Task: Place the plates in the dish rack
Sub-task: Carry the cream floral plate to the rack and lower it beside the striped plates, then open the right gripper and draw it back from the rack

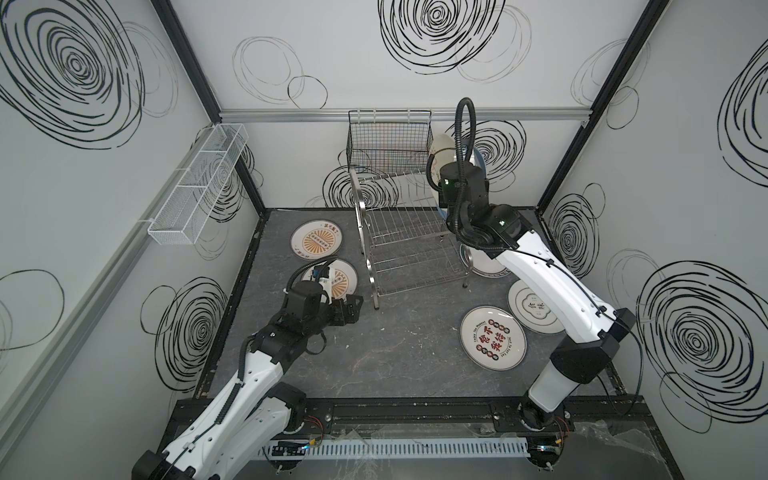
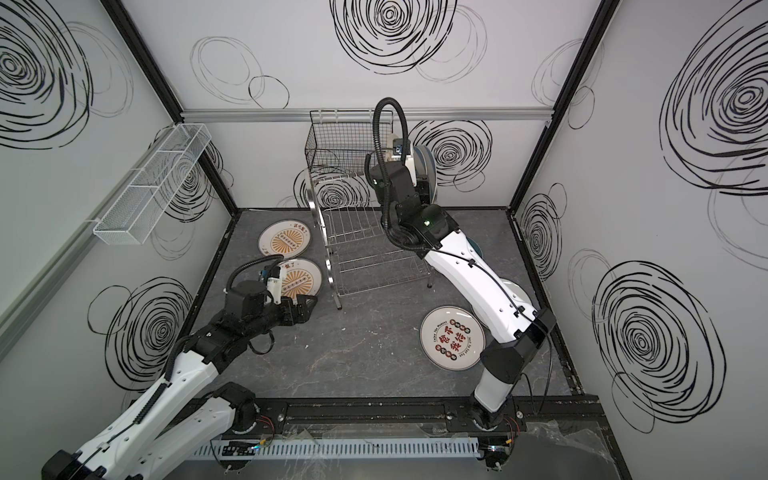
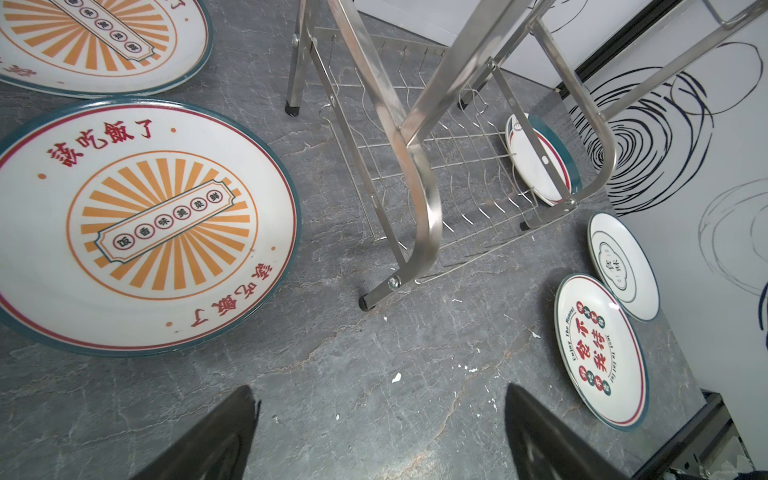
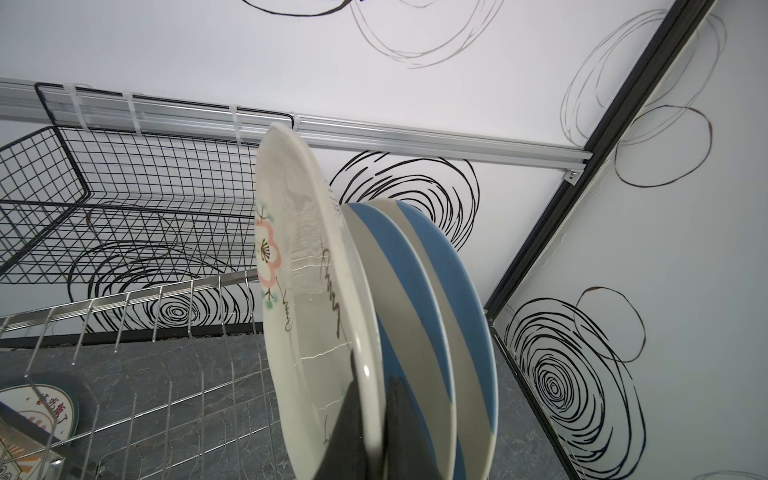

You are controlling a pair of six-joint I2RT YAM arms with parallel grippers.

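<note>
Only your right wrist view showed the dish rack loaded: two blue-striped plates stood upright in its upper tier's right end, toward the rear edge of the table; both top views mostly hid them behind your arm. Just beside them the floral white plate stood on edge, rim pinched in your right gripper. Your left gripper gaped wide over the table, left of the middle.

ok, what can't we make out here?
Right pincer: in both top views, jaws hidden behind its own wrist.
Flowered plate, lower edge: right wrist view, cut off by the frame bottom; seating in the dish rack unclear.
Teal-rimmed plate: both top views, mostly behind the right arm.
</note>
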